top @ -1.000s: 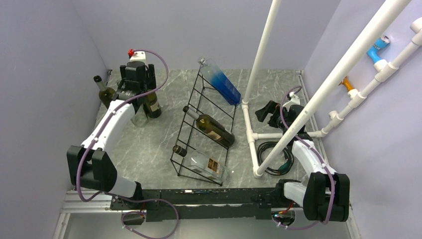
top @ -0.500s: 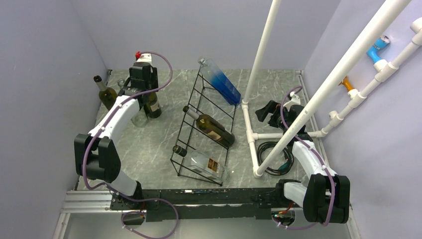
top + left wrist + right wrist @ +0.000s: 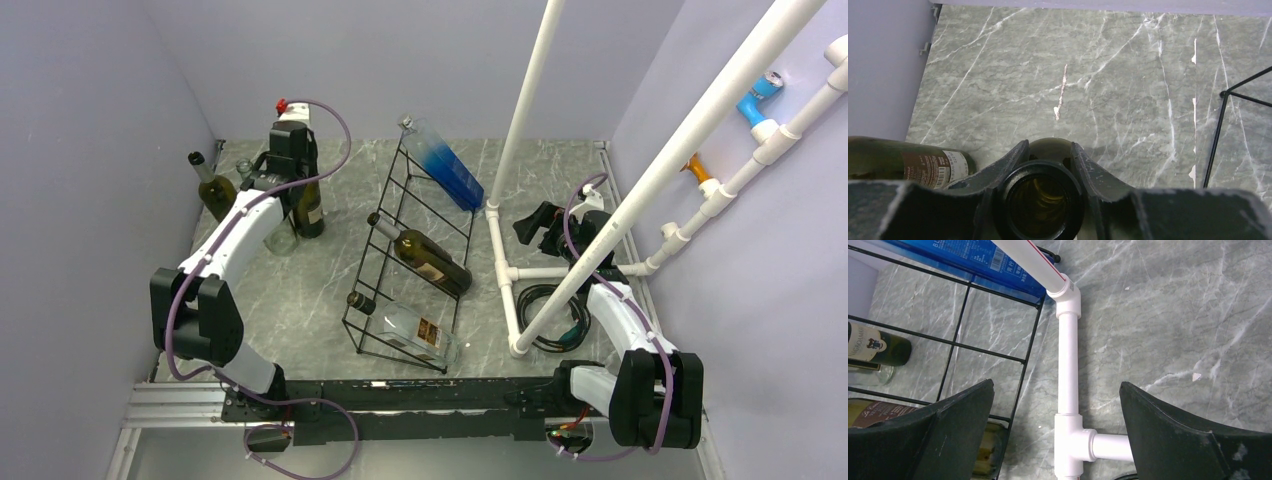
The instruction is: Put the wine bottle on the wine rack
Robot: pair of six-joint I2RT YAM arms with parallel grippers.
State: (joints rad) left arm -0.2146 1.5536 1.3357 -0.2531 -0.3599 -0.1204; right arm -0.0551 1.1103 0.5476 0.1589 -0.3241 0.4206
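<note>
left claw [image 3: 1049,146]: clenched round the neck of the wine bottle [image 3: 1039,202], fingers on either side just under its open mouth.
wine bottle: dark green, upright, upper left of the overhead frame, left of the wine rack [image 3: 400,290] and apart from it.
wine rack: centre of frame, carrying a blue bottle [image 3: 447,165], a dark bottle [image 3: 428,260] and a clear bottle [image 3: 412,328].
right claw [image 3: 1056,385]: released, jaws wide over a white pipe [image 3: 1068,357], right of frame.
olive bottle [image 3: 212,185]: far left, near the wall.

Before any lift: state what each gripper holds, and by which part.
Left gripper clamps the dark wine bottle at its neck; right gripper, open, holds nothing.
</note>
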